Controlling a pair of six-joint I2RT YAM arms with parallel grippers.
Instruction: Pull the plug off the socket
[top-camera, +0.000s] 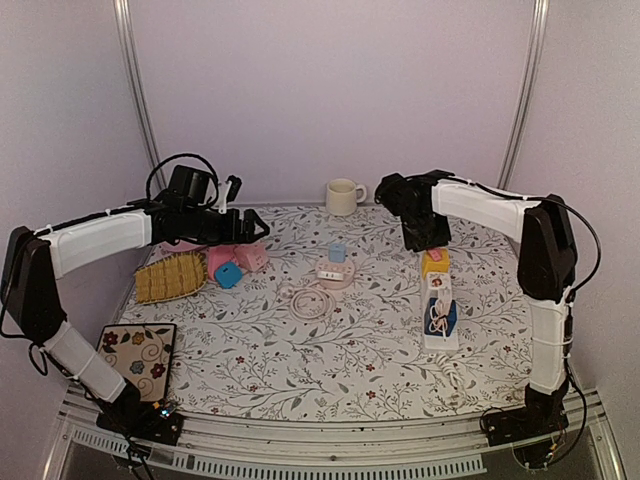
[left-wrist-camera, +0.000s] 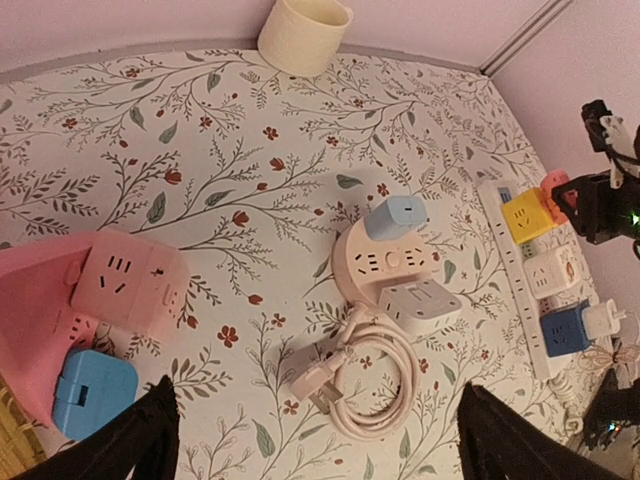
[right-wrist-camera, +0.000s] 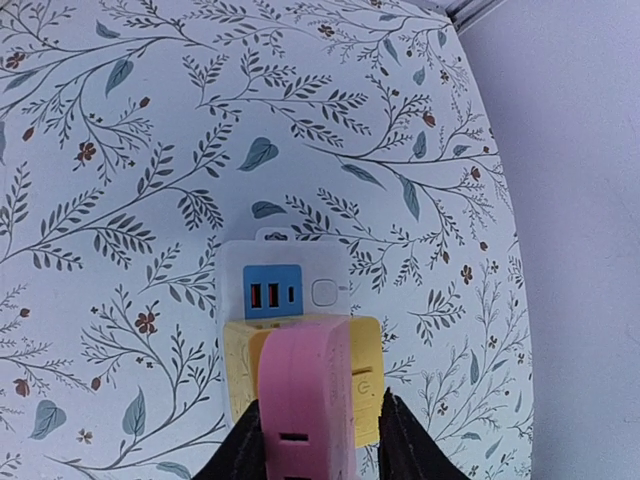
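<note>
Both hands hang over the counter (top-camera: 300, 360), but only the right hand (right-wrist-camera: 320, 412) is at the work. In its wrist view the two dark fingers (right-wrist-camera: 245, 448) stand one on each side of the pink plug (right-wrist-camera: 305, 395). The plug sits in the yellow cube socket (right-wrist-camera: 368, 400), at the end of the white power strip (right-wrist-camera: 300, 258).

I cannot tell if the fingers press the plug or only bracket it. I judge they are set this way for a straight pull, away from the socket face.

In the top view this group lies right of centre. The side wall (right-wrist-camera: 580, 250) is near it on the right of the frame, so there is little room to move sideways there. Upward the way looks free.

The left hand (left-wrist-camera: 318, 400) is spread wide at the left of the top view, near the pink cube socket (left-wrist-camera: 125, 285) and well apart from the strip. Nothing holds the strip down, so I think it could lift together with the plug.
</note>
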